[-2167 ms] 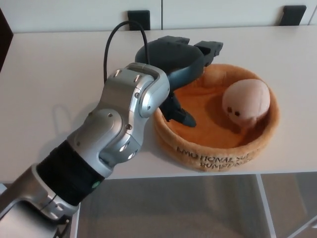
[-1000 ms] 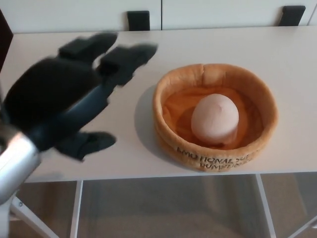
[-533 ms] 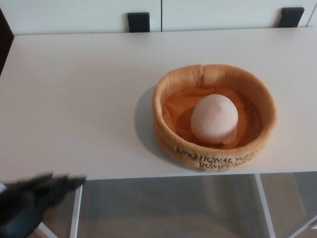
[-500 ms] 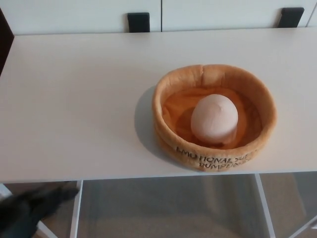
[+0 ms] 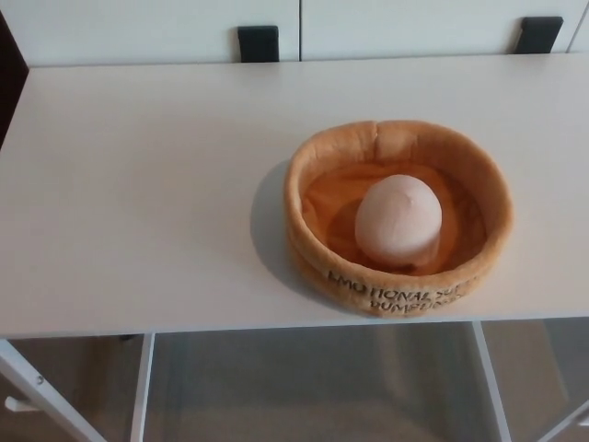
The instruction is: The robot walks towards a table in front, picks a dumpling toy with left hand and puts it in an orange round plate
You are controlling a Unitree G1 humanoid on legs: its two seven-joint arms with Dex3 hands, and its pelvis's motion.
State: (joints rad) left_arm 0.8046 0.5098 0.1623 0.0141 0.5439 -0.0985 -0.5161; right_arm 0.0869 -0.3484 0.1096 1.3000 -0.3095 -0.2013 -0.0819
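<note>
The pale dumpling toy [image 5: 398, 221] sits in the middle of the orange round plate [image 5: 398, 143], a soft padded bowl with dark lettering on its front rim. The plate rests near the front edge of the white surface [image 5: 138, 184]. Neither hand shows, so their fingers cannot be judged.

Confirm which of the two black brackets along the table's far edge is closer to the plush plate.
Neither clearly. The left black bracket sits left of the orange plush plate, the right black bracket right of it, at similar gaps. The dumpling toy lies inside.
</note>
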